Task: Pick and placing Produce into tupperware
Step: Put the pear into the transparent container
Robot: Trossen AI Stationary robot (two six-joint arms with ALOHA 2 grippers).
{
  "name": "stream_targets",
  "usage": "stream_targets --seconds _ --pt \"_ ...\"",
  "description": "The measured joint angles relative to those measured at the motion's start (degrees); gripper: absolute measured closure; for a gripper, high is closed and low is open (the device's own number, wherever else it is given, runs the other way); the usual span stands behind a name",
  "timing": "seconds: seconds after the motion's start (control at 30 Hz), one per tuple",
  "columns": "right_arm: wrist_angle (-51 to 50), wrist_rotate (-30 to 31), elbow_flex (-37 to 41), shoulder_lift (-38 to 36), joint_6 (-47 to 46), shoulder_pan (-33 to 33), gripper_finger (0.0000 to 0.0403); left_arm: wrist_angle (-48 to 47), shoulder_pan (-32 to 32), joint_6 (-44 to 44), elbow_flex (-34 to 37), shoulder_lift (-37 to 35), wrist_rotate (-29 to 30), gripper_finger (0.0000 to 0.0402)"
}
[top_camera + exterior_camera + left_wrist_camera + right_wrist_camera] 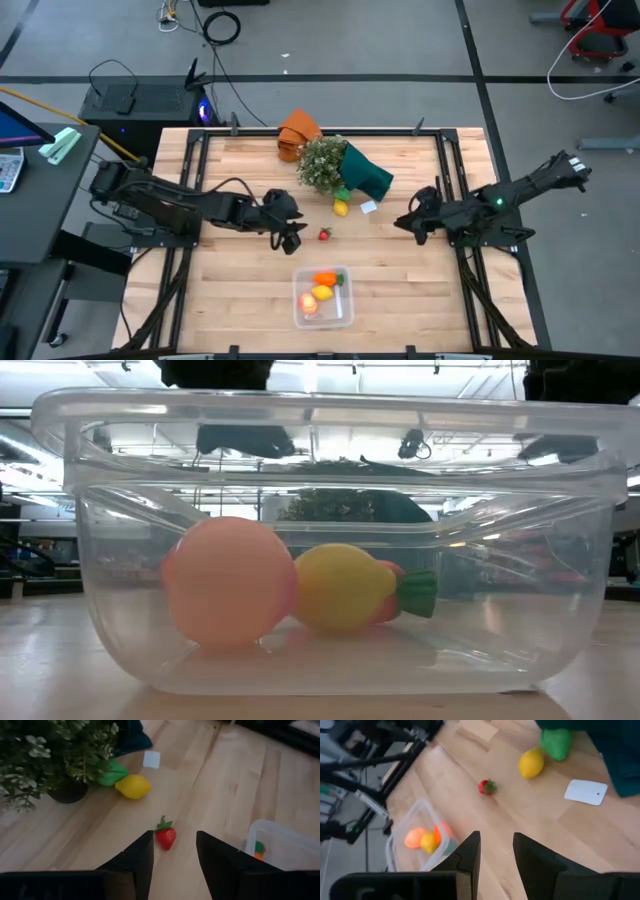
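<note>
The left gripper (174, 862) hung with its jaws spread, the red berry (165, 836) on the wood just ahead of the gap between them. The right gripper (496, 854) waited open near the table's right edge. In the tupperware (344, 312) lay the peach (230, 582), a lemon (340, 588) and the carrot (326, 279).

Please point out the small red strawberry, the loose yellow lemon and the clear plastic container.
small red strawberry (166, 838), left wrist view, red body.
loose yellow lemon (132, 786), left wrist view, middle.
clear plastic container (345, 314), high view, right wall.

Two dark arms (190, 205); black cabling
</note>
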State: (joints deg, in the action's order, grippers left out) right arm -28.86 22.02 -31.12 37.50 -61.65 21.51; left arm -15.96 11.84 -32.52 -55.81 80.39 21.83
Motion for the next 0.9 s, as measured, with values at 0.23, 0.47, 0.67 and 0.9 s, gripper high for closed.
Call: stream_targets --seconds 0.23,0.47,0.67,0.9 --pt "13.5 8.8 6.6 6.7 3.0 2.5 0.0318 1.0 -0.1 0.5 1.9 -3.2 2.4 0.025" --pt "27.4 8.6 6.7 21.9 11.3 2.6 0.0318 2.4 -0.1 1.7 1.9 -3.4 2.6 0.0247" --pt "30.7 12.6 6.7 33.6 8.7 -0.4 0.0318 2.4 0.3 1.6 1.9 -3.4 2.6 0.0255" --pt "39.5 12.5 6.7 40.1 17.1 -6.8 0.0307 2.4 0.4 1.5 1.9 -3.4 2.6 0.0262"
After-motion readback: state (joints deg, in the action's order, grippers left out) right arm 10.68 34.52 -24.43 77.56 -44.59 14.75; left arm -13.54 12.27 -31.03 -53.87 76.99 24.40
